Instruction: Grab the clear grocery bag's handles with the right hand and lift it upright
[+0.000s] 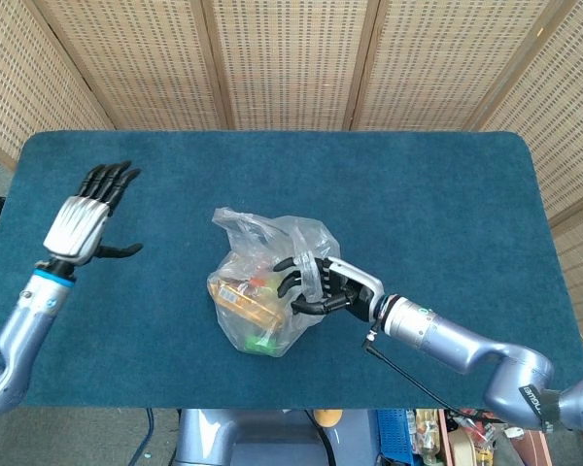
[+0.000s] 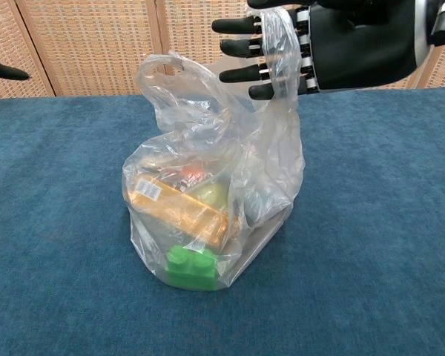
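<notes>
1. The clear crinkled plastic grocery bag [image 2: 208, 208] is sitting near the middle of the dark teal carpeted table [image 1: 447, 194], base still resting on the cloth. It is already standing roughly upright under tension from above.
2. One thin clear handle loop [image 2: 280, 44] is running over the fingers [image 2: 245, 52] of the black right hand [image 2: 334, 44]. Those fingers are lying straight and slightly apart, with the loop hooked over them rather than squeezed; I cannot tell whether the thumb is pinning it.
3. The second clear handle loop [image 2: 163, 70] is standing free on the bag's far-left side, touching no hand.
4. Judgement: partway. One handle is being carried and the bag is pulled tall, but the task says handles, so the other loop is still to be gathered, then the fingers closed and the bag raised off the table.
5. Risk, as I judge it: with straight fingers the loop could slip off once the load comes on.
6. Contents showing through the plastic: a green toy building brick [image 2: 191, 267] at the bottom front and an orange-brown snack packet [image 2: 174, 204] above it.
7. The chest view is showing the handle crossing the fingers, the free loop and the base contact; in the head view the right hand [image 1: 316, 286] is lying partly against the bag's side, so the loop is hard to read.
8. Only the head view is giving the silver-and-black left hand [image 1: 87, 209] whole: spread, empty, hovering over the table's left side, well apart from the bag. The chest view is catching just a dark fingertip at its left edge.
</notes>
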Motion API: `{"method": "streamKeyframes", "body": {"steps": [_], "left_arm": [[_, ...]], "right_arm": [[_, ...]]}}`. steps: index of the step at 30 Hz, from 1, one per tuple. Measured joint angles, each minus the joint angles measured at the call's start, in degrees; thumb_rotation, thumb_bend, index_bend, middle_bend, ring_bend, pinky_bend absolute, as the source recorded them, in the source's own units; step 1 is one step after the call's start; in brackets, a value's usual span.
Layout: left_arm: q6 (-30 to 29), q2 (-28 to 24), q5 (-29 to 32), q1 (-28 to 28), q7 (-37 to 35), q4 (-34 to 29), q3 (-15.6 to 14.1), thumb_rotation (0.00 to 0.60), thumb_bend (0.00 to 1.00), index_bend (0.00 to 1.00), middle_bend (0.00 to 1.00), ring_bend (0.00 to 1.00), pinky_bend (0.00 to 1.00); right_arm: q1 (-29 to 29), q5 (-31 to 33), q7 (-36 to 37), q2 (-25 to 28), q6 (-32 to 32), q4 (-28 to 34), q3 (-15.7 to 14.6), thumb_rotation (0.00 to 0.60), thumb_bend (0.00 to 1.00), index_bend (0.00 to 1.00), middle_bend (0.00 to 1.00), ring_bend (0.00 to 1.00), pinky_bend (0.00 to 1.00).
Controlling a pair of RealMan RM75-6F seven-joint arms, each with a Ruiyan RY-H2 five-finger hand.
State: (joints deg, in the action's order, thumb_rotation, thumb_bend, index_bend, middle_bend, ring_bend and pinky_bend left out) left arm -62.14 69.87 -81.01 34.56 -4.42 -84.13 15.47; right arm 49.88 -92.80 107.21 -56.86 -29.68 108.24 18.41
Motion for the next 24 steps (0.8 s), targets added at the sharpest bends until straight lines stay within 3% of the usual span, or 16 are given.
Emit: {"method": "streamKeyframes", "body": {"steps": [6, 12, 20, 24], "left_arm": [[5.9, 8.6, 0.6, 7.2, 0.0, 6.5, 1.0, 0.6, 0.17, 0.17, 0.0, 0.0, 0.0], [7.3, 15.4, 2.3, 11.2, 0.8, 10.8, 2.1, 0.6, 0.22, 0.25, 0.0, 0.0, 0.0], [7.2, 20.9, 4.5, 15.5, 3.1, 15.8, 3.8, 0.6, 0.24, 0.37, 0.0, 0.0, 0.0], [7.4, 22.5, 5.4, 17.2, 4.3, 17.5, 4.5, 0.6, 0.3, 0.41, 0.0, 0.0, 0.0]], "right_arm": [[2.0, -2.4, 3.5, 1.0, -2.2, -1.2, -2.9, 0.6, 0.34, 0.27, 0.45, 0.28, 0.44], [4.3, -3.6, 5.8, 0.8, -3.6, -3.1, -5.7, 0.6, 0.34, 0.27, 0.45, 0.28, 0.44], [7.2, -4.1, 7.7, -0.9, -4.6, -5.8, -8.9, 0.6, 0.34, 0.27, 0.45, 0.28, 0.44], [8.1, -4.2, 8.1, -1.3, -5.4, -6.3, -10.1, 0.6, 0.34, 0.27, 0.45, 0.28, 0.44]]}}
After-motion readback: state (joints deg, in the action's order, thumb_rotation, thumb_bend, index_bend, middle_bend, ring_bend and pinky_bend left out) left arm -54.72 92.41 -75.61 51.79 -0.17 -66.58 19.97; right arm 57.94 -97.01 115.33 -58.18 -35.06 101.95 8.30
